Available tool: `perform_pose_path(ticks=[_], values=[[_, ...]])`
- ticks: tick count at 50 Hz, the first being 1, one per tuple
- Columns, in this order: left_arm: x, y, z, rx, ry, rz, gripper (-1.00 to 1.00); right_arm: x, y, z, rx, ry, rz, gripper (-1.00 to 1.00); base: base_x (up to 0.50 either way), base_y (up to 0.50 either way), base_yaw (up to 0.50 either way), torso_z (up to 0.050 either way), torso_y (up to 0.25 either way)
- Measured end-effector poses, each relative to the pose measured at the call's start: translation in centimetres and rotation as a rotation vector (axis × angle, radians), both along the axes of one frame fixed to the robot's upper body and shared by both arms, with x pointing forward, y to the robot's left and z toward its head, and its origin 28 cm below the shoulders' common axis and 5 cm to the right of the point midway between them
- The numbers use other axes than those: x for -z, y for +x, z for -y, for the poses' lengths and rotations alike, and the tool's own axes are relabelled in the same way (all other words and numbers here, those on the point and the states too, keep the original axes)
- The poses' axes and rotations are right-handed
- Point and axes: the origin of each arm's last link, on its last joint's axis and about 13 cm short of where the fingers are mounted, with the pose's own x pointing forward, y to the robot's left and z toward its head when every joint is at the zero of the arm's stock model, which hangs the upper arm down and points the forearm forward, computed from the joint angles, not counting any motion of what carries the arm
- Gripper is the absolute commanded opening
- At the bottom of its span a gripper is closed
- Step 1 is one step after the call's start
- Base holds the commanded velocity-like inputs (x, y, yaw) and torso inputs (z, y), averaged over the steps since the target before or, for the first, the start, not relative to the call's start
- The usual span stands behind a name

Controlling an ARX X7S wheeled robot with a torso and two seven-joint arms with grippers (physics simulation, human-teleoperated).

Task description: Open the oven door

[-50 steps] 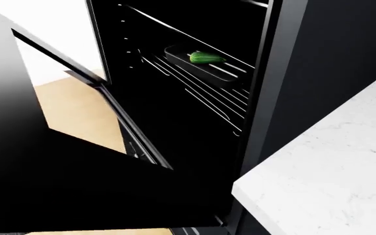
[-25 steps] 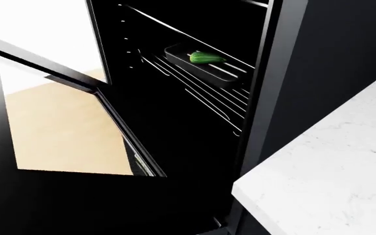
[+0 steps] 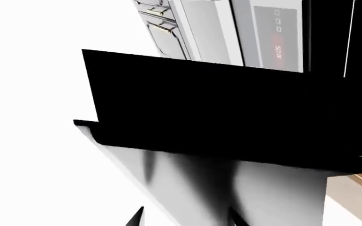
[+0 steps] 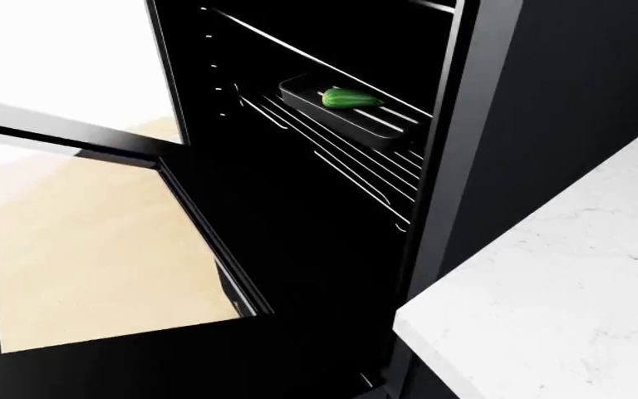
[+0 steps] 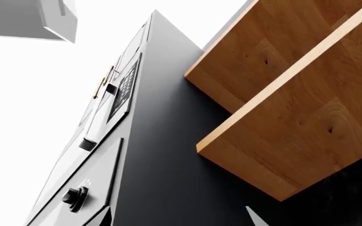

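With its hinged edge low against the cavity, the large glossy black oven door with a rectangular glass window (image 4: 97,366) hangs swung well down and outward at the left of the head view, pale wood-toned floor showing through its glass. Its top edge runs as a dark rail across the upper left, with bright open room beyond it. The black oven cavity (image 4: 296,216) stands exposed, its wire racks (image 4: 341,158) sloping back to where a dark rectangular baking tray (image 4: 377,126) holds a green vegetable (image 4: 349,98). Just right of the oven's frame, the corner of a white marbled stone countertop (image 4: 563,307) juts in, leaving only a narrow dark gap between its edge and the oven's side.

In the left wrist view, the door fills the middle as a flat black slab, its edge cutting a straight line against white background; two dark points at the frame's border may be the left gripper's fingertips (image 3: 135,217), lying near the door's pale reflective underside, but whether they are spread, closed or touching it cannot be told. Beyond the slab, a grey appliance panel (image 3: 266,33) carries a small red display whose characters are too small to read.

The right wrist view shows a tall dark cabinet side (image 5: 168,155), light wooden shelves (image 5: 294,103) and a black knob (image 5: 75,195); the right gripper's state cannot be told there.
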Motion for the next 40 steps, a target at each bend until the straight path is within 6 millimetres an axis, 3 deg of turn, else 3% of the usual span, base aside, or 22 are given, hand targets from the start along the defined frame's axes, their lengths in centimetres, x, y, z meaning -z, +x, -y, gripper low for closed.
perform_pose_path(ticks=[20,40], values=[[3.2,-2.6,-0.3,-0.083,-0.035,-0.126,-1.00,0.1,0.0,0.0,-0.005,0.010,-0.005,1.00,0.01,0.00,-0.01,0.000,0.000],[5.4,-3.8,-0.5,-0.173,-0.101,-0.238,-1.00,0.1,-0.1,-0.1,-0.009,0.007,-0.001,1.00,0.01,0.01,-0.01,-0.001,0.000]])
